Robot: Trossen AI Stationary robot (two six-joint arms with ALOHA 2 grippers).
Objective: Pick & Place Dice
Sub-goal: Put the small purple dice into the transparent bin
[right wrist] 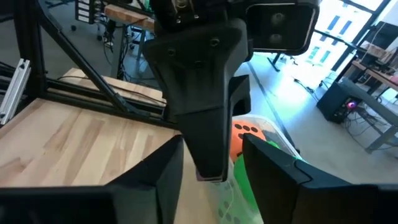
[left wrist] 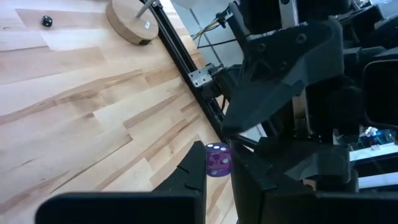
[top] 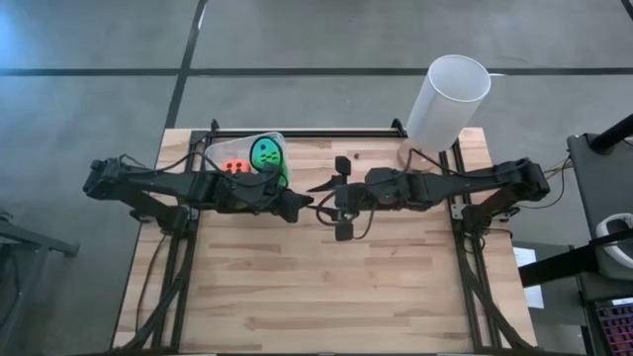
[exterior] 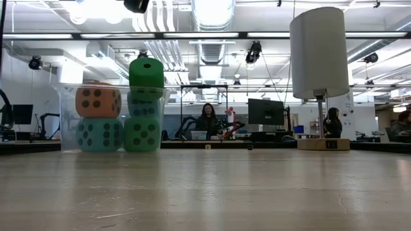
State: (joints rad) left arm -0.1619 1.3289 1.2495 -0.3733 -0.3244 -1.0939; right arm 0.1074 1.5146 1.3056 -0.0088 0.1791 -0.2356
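One small purple die (left wrist: 218,160) pinched in left gripper (left wrist: 217,154); right gripper (top: 342,198) facing it, jaws spread, empty. Die likely hard, light, slick: best held on flat opposite faces.

A robotics lab or open workshop floor. Wooden table (top: 326,287) on a black metal frame, standing on bare grey concrete marked with dark tape lines (top: 297,71). Overhead in the low view: exposed silver ducting (exterior: 215,48), pipes and long strip lights (exterior: 212,34) under an open ceiling. Beyond the table edge: desks with dark monitors (exterior: 266,111), seated people (exterior: 209,120) at work, more equipment racks. Through the right wrist view: further workbenches (right wrist: 124,15), cabling, large bright windows (right wrist: 339,28). A keyboard with coloured backlight (top: 615,326) beside the rig.
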